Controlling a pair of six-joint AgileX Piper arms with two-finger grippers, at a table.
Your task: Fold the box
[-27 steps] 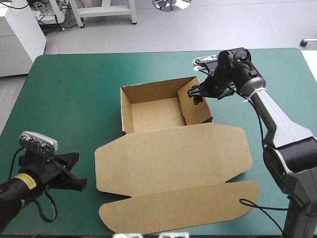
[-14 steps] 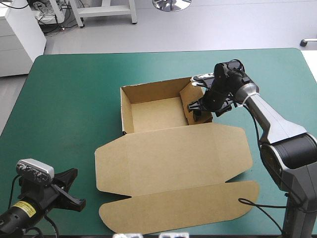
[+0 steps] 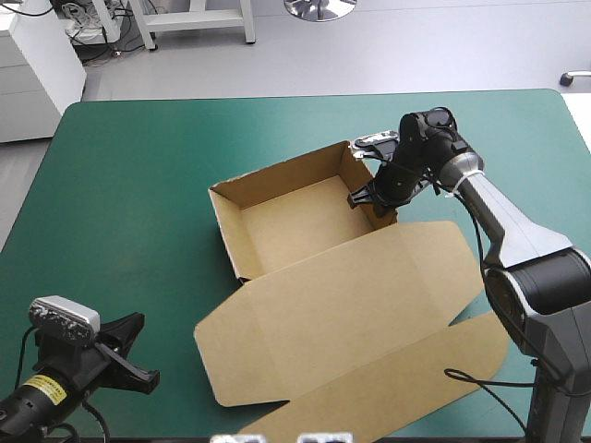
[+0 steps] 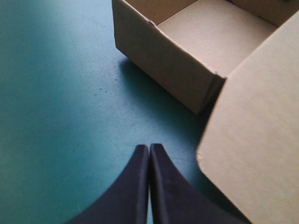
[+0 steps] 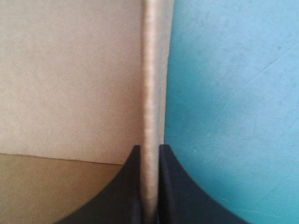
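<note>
At the table's near left corner, the left gripper [image 4: 149, 149] is out over the bare teal-green cover [image 3: 129, 185]. Its black fingers [image 4: 133, 191] are pressed together into a single point and hold nothing. Ahead of that gripper stands the near left corner of the box [image 3: 295, 217], well apart from the fingertips.

The box sits about mid-table, turned askew to the table's edges. It is an open brown tray with all four walls raised and its floor bare. From the tray's near wall the lid [image 3: 351, 305] juts out raised above the cover, spreading toward the near right. One rounded corner of the lid lies not far from the left gripper. The lid's outer flap [image 3: 397, 388] reaches the table's near edge.

The right arm comes in from the right and bends down to the tray. The right gripper [image 3: 371, 197] is at the right wall [image 3: 355, 164], toward that wall's near end. Its fingers [image 5: 131, 186] are all but closed on the wall's top edge. One finger is inside the tray against the board and the other is outside over the cover, with the board pinched between them.
</note>
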